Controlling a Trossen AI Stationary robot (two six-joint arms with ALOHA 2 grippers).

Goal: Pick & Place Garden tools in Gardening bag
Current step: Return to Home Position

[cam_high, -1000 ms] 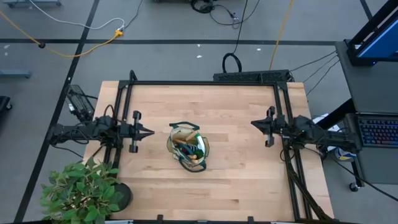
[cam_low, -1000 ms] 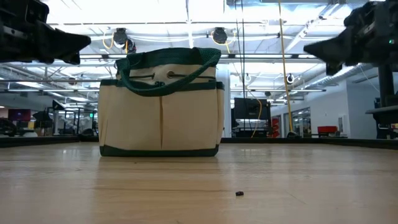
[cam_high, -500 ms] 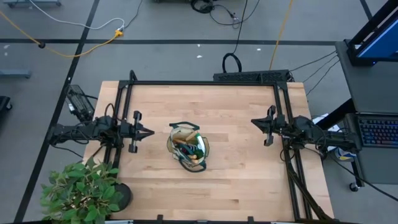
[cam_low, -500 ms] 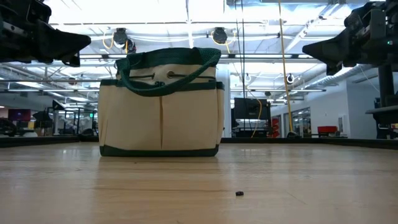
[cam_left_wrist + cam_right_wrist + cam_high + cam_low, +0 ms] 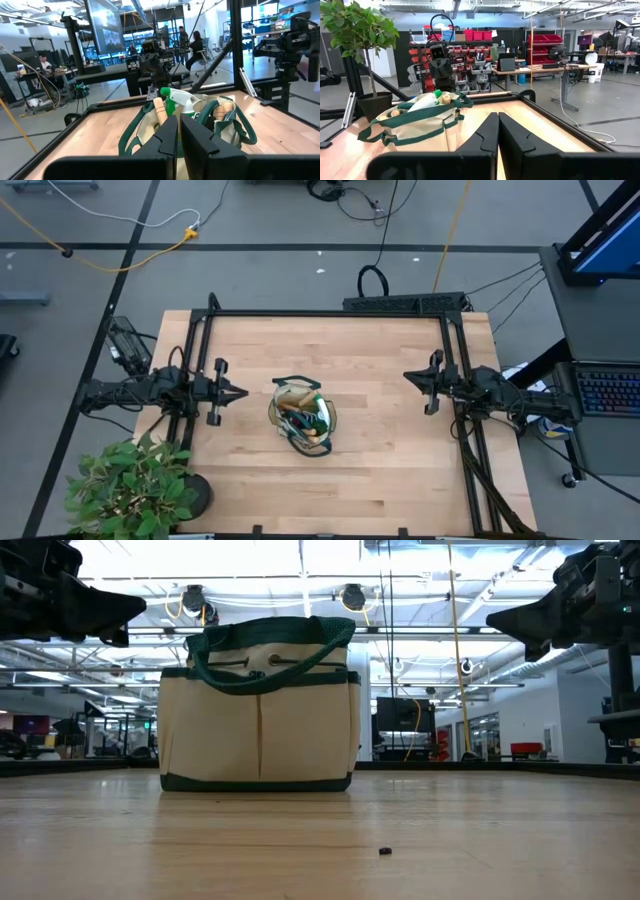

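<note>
Hovering at opposite edges of counter (image 5: 380,460), both arms level and clear of load; reads as home pose, job near done. Clenched, empty: left fingers (image 5: 236,392), just left of gardening bag (image 5: 303,420); right fingers (image 5: 410,378), well apart on right. Bag upright mid-counter: beige canvas, soft round walls, dark green trim, loop handles. Inside, stood on end to fit: green spray bottle (image 5: 181,96) with white top, smooth wooden handles (image 5: 160,109). No tool seen loose on pale planks. Near-left corner: potted plant (image 5: 135,485), not part of job.
</note>
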